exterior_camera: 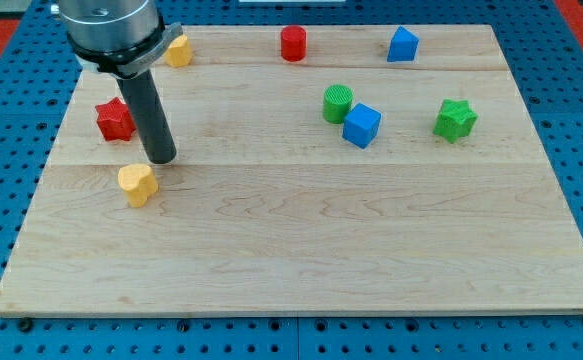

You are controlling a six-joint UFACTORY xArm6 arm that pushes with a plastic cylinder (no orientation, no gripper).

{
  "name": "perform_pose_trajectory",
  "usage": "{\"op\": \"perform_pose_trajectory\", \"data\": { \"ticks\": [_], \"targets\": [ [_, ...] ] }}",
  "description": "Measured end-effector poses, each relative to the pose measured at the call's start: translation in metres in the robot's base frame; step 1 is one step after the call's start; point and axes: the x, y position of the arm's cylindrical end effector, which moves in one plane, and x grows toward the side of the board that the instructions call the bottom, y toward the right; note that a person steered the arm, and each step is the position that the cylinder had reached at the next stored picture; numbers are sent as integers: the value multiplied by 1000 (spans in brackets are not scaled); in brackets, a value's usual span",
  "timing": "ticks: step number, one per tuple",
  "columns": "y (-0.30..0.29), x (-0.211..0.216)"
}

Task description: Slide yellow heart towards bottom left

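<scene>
The yellow heart [138,184] lies on the wooden board [301,260] at the view's left, a little below the board's middle height. My tip [162,159] stands just above and to the right of the yellow heart, very close to it or touching it. The dark rod runs up from the tip to the arm's metal head at the view's top left.
A red star [115,119] lies left of the rod. A second yellow block [178,50] sits at the top left, a red cylinder [293,44] and a blue block [403,45] along the top. A green cylinder [337,103], a blue cube [361,125] and a green star [455,119] lie at the right.
</scene>
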Motion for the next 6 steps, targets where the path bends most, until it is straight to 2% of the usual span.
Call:
{"op": "perform_pose_trajectory", "data": {
  "ticks": [1,2,3,4,5,6],
  "targets": [
    [-23,59],
    [-27,69],
    [1,22],
    [51,-85],
    [134,-140],
    [169,-137]
  ]
}}
